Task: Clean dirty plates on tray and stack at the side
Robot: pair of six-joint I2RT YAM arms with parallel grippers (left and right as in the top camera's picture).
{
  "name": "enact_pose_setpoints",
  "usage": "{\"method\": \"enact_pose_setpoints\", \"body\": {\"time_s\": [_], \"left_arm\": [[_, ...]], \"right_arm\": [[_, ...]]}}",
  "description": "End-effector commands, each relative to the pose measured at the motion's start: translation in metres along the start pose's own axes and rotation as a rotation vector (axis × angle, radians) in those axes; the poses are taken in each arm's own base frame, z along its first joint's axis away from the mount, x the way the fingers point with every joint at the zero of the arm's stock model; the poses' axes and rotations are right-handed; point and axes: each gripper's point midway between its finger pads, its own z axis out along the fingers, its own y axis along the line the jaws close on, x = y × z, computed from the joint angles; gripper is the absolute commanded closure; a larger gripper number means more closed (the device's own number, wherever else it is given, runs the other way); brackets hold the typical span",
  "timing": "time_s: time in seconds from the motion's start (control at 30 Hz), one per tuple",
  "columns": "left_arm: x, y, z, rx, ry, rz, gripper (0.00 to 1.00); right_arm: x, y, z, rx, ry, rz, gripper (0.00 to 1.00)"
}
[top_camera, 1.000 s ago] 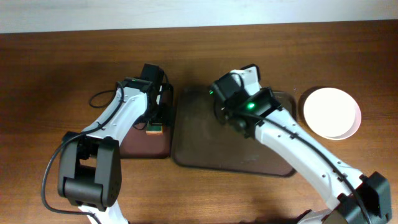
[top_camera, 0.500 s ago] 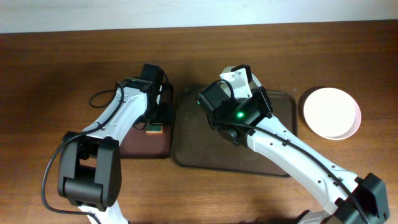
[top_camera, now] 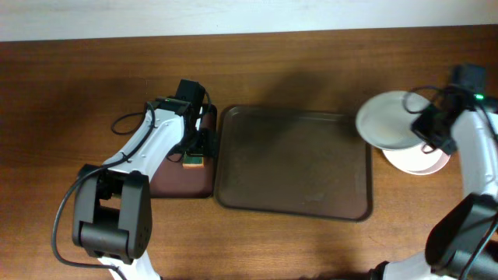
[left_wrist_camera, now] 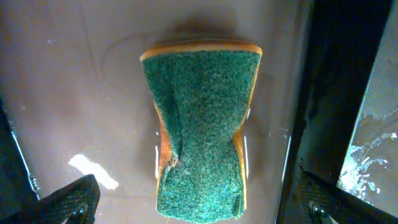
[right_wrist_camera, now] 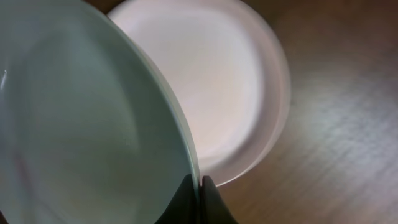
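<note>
The large brown tray (top_camera: 296, 163) lies mid-table with nothing on it. My right gripper (top_camera: 428, 134) is shut on the rim of a white plate (top_camera: 387, 118) and holds it tilted, partly over the stacked white plates (top_camera: 426, 160) on the table at the right. In the right wrist view the fingers (right_wrist_camera: 200, 186) pinch the held plate's (right_wrist_camera: 81, 124) edge, with the stack (right_wrist_camera: 211, 93) below. My left gripper (top_camera: 194, 148) is open over the small dark tray (top_camera: 180, 180), straddling a green and orange sponge (left_wrist_camera: 200, 134) lying there.
A black cable (top_camera: 128, 123) on my left arm loops left of the small dark tray. The back edge of the table runs along a pale wall (top_camera: 249, 15).
My right arm swung from over the brown tray to the far right, carrying a plate above the stack. The left arm has not moved.
</note>
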Motion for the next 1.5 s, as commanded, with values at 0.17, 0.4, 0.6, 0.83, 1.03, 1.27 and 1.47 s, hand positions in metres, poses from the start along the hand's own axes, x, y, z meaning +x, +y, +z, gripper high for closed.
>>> {"method": "enact_pose_setpoints", "body": {"time_s": [0.17,0.4,0.6,0.83,1.03,1.27,1.47], "left_arm": [[-0.009,0.001,-0.012,0.007,-0.041,-0.002,0.01],[-0.018,0.012,-0.019,0.026,-0.077,-0.127,0.01],[-0.025,0.038,-0.032,0.097,-0.11,-0.143,0.0],[0.016,0.039,-0.051,0.091,0.005,-0.141,0.0],[0.047,0.043,-0.091,0.116,-0.187,-0.156,0.01],[0.101,0.052,-0.187,0.181,-0.737,-0.155,0.0],[0.119,0.055,-0.229,0.203,-0.918,-0.153,0.01]], "right_arm": [[-0.024,-0.062,0.04,-0.064,0.098,0.238,0.85],[0.006,0.034,0.018,-0.461,0.181,-0.147,0.03],[0.096,0.122,0.003,-0.365,0.229,-0.619,0.01],[0.133,0.12,-0.048,-0.355,0.243,-0.721,0.01],[0.128,0.093,-0.121,-0.465,-0.059,-0.704,0.01],[0.16,0.032,-0.185,-0.587,-0.389,-0.673,0.01],[0.163,0.026,-0.192,-0.598,-0.414,-0.67,0.01]]}}
